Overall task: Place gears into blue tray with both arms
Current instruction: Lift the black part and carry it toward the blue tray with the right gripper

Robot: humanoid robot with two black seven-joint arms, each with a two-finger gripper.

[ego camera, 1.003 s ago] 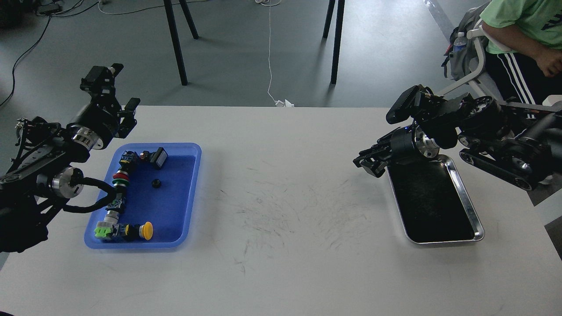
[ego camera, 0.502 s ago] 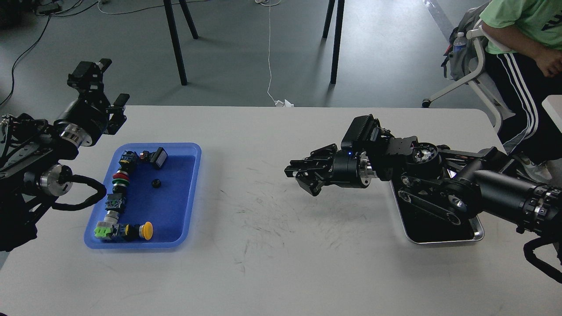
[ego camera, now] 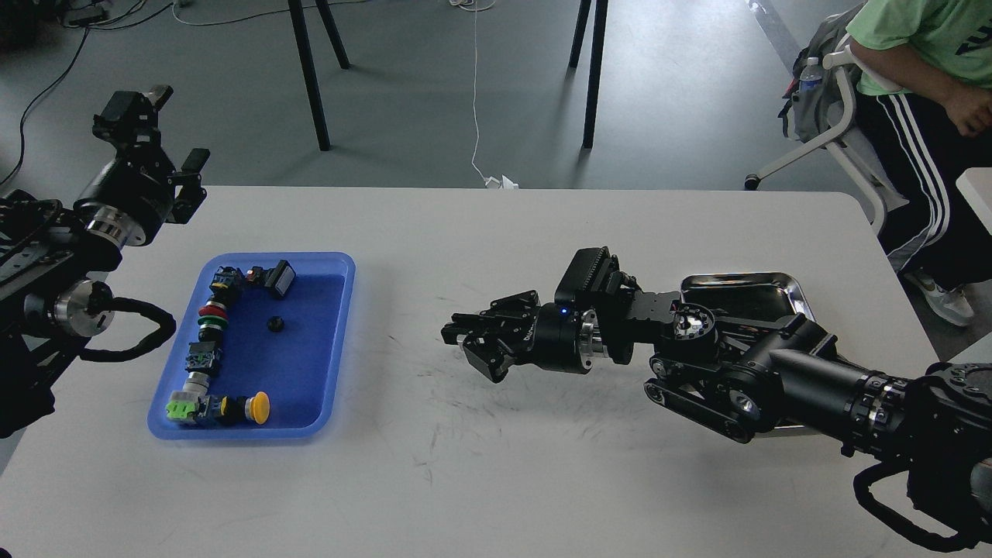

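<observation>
From the head view, taking the blue tray (ego camera: 322,349) as the landmark: it lies on the white table (ego camera: 496,480) with a column of push-button switches (ego camera: 208,341) lined along its left wall, which leaves the middle of its floor bare for small parts. One gear (ego camera: 274,324) sits alone on that bare floor, right of the switches and nearer the far wall, touching none of them; that one reads as delivered. The right tool (ego camera: 474,346) hangs over the table well to the right of the tray, between it and the steel tray (ego camera: 740,280), with its tip pointed toward the blue tray, a pose that suits carrying something across. Its fingers look close together, but it is dark and seen nearly end-on, so I cannot tell whether they are pressed together or pinching a gear; no gear shows at the tip. The left tool (ego camera: 167,136) is raised beyond the tray's far-left corner, off the tray, probably to keep the way clear; its fingers stand spread with nothing between them. The visible part of the steel tray shows no gear; the arm hides the rest.
</observation>
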